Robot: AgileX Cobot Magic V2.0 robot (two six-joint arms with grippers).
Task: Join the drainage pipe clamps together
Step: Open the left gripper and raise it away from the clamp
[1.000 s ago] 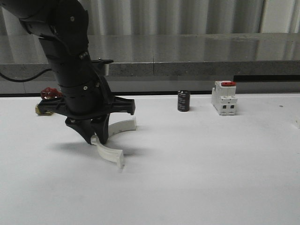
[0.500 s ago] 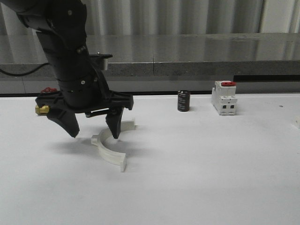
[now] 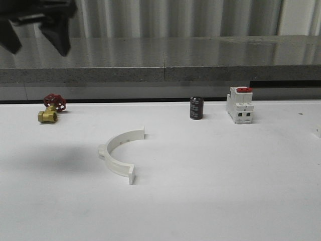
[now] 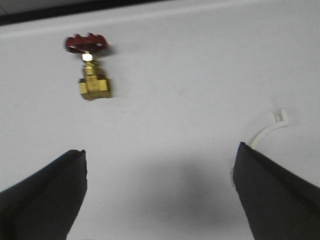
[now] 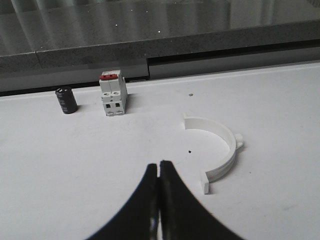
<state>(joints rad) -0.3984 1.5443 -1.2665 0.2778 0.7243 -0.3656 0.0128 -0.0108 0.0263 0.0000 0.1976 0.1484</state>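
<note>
One of two white half-ring clamps (image 3: 119, 154) lies flat on the white counter (image 3: 225, 181), open side toward the robot's right, well apart from both grippers. Left gripper (image 3: 35, 30) hangs high above the counter's left side, fingers spread wide, nothing between them. Right gripper (image 5: 159, 192) has fingers pressed together, empty.

Risk, as a judgement: 2 clamp halves can be made out, so there's a visible mate to join. But a thin, light arc w/ small end tabs may skid or flip if pinched off-centre.

Count: 2 clamp halves, 1 brass valve (image 3: 50, 110) w/ red handwheel, 1 dark cylinder (image 3: 196, 108), 1 white breaker switch (image 3: 239, 105) w/ red top.
</note>
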